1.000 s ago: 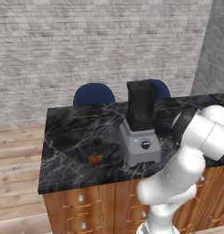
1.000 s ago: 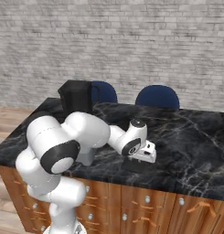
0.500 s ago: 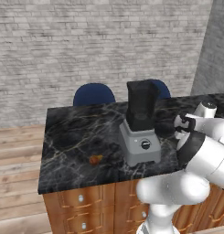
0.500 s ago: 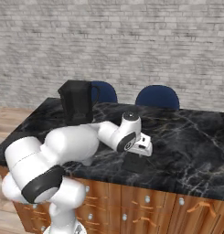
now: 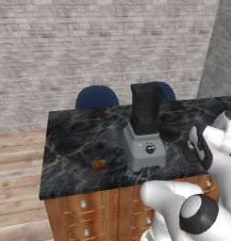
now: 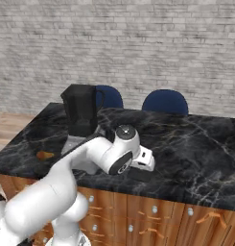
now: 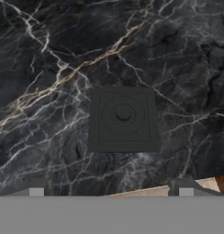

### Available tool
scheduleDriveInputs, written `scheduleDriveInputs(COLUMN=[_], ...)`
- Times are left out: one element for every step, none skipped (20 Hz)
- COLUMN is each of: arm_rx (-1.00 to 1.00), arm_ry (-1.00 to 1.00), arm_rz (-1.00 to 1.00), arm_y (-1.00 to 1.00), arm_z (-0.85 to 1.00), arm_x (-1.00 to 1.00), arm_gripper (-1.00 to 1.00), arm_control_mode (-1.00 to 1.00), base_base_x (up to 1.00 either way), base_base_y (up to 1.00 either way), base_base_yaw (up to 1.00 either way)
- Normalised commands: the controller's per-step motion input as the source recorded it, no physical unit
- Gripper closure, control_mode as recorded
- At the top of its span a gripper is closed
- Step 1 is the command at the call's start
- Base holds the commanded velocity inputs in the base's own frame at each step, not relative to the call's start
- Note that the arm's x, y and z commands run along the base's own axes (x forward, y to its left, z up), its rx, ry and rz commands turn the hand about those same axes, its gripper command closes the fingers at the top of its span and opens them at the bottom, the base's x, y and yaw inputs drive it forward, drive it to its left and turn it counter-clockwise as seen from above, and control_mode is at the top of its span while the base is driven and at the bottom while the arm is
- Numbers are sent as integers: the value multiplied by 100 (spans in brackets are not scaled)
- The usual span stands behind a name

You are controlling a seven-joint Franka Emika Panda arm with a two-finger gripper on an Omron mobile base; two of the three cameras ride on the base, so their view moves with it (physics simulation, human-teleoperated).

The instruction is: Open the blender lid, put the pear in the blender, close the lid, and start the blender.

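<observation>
The blender [image 5: 145,149] stands mid-counter, its dark jar [image 6: 83,109] topless above the grey base with the black knob. Flat on the black marble to its right, near the front edge, lies the blender lid [image 7: 123,119], also seen as a dark slab [image 6: 138,174] under the hand. My gripper [image 7: 111,190] hovers directly over the lid, open, fingertips [image 7: 36,190] wide apart and touching nothing. The hand [image 6: 144,162] points down at the counter. The small orange-brown pear [image 5: 98,164] lies on the counter left of the blender [image 6: 43,155].
Two blue chairs [image 5: 96,97] [image 6: 165,102] stand behind the marble counter [image 5: 79,136], with a brick wall beyond. Wooden drawer fronts [image 6: 138,211] run below the counter's front edge, which lies close to the lid. My white arm bends low across the counter front.
The jaws have stayed open, with the lid still on the counter. The arm's elbow has swung lower and forward while the hand stayed over the lid.
</observation>
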Motion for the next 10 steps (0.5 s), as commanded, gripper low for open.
scheduleDriveInputs(arm_rx=[0, -4, -1, 0, 0, 0, 0, 0, 0, 0], arm_ry=[-11, -6, -11, -9, -7, -7, -3, -4, -3, -2], arm_rz=[0, 0, 0, 0, 0, -1, -2, -2, -4, -4], arm_y=[38, 76, 68, 64, 76, 79, 92, 95, 99, 99], arm_z=[10, 22, 46, 60, 59, 64, 62, 61, 60, 59], arm_x=[-43, -58, -59, -55, -54, -56, -53, -53, -49, -49], arm_gripper=[-100, -100, -100, -100, -100, -100, -100, -100, -100, -100], arm_control_mode=[-100, -100, -100, -100, -100, -100, -100, -100, -100, -100], base_base_x=[0, 0, 0, 0, 0, 0, 0, 0, 0, 0], base_base_y=[0, 0, 0, 0, 0, 0, 0, 0, 0, 0], base_base_yaw=[0, 0, 0, 0, 0, 0, 0, 0, 0, 0])
